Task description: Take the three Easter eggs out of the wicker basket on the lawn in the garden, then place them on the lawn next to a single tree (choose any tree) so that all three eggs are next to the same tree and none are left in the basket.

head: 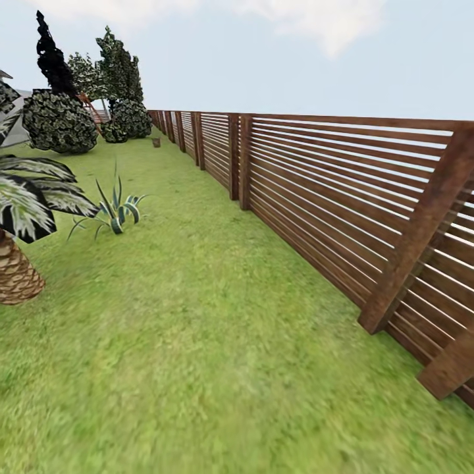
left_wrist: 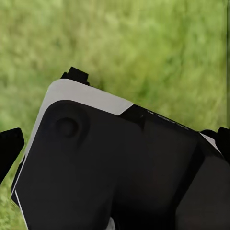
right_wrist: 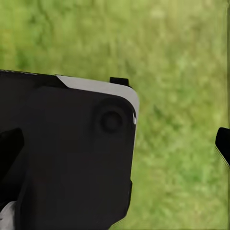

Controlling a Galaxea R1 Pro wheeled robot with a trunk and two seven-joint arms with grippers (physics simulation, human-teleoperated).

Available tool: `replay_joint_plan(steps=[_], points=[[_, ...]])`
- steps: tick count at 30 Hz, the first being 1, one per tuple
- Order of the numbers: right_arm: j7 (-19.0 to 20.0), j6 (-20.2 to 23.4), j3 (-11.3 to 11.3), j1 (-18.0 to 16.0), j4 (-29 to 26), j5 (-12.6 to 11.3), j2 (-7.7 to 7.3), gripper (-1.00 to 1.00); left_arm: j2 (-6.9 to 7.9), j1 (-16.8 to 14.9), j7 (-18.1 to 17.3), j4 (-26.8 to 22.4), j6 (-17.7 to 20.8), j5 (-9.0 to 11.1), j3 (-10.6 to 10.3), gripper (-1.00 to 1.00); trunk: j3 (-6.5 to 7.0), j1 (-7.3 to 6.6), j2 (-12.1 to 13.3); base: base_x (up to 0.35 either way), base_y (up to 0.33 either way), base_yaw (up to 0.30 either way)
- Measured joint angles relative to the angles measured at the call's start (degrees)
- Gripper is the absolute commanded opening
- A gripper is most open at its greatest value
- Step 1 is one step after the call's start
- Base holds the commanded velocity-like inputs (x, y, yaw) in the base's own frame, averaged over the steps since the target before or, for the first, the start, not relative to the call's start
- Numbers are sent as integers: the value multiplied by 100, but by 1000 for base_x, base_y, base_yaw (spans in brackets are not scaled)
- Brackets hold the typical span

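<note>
Lawn (head: pixel 197 316) stretches beside a slatted wooden fence (head: pixel 342 197), with a palm (head: pixel 20 217) and bushes (head: pixel 59 122) at left; a small brown object (head: pixel 156 141) far off may be the basket. Finger spread cannot be told.

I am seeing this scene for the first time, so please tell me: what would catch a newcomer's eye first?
The long brown slat fence dominates, running from the near right far into the distance along the lawn. At the left edge stands a palm with a scaly trunk, a spiky striped plant beside it, and dark round bushes far behind. Both wrist views show dark robot housing over blurred grass.
</note>
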Motion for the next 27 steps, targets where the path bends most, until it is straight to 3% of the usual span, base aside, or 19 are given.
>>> replay_joint_plan(steps=[27], points=[[27,1,-6,2,26,4,0,100,24,1,2,0,0,7,0,100,0,0,0,332,0,15]])
